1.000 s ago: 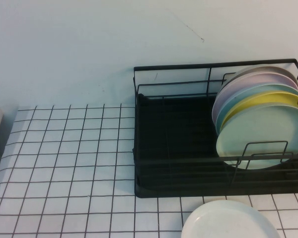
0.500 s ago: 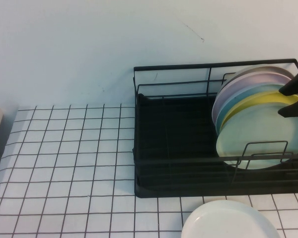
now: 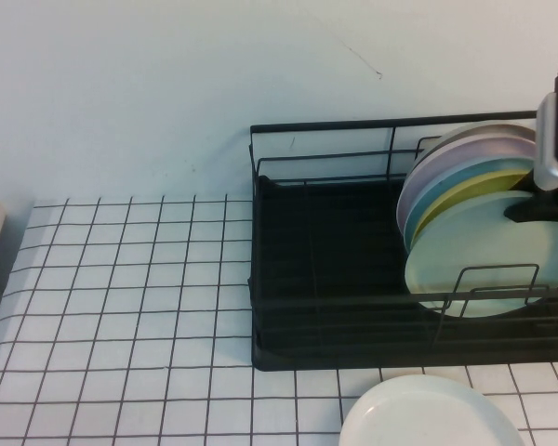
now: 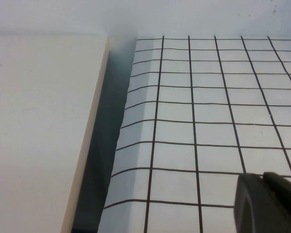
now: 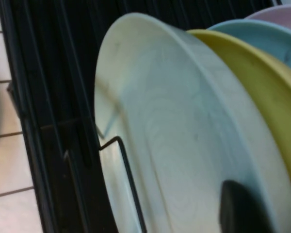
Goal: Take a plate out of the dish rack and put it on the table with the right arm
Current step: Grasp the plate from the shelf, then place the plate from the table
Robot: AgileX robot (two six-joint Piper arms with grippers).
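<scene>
The pale mint-green plate stands on edge at the front of a stack in the right end of the black wire dish rack. It fills the right wrist view. My right gripper hangs over the plate's upper right rim, under its silver-grey wrist block. It is open, with one dark finger in front of the mint plate and the other behind its rim. My left gripper is shut and empty, low over the gridded table, out of the high view.
A yellow plate, a blue plate and paler plates stand behind the mint one. A white plate lies on the table in front of the rack. A white block borders the table's left edge.
My right gripper has come in from the right edge and moved down and left onto the mint plate's upper rim. The plates have not moved.
</scene>
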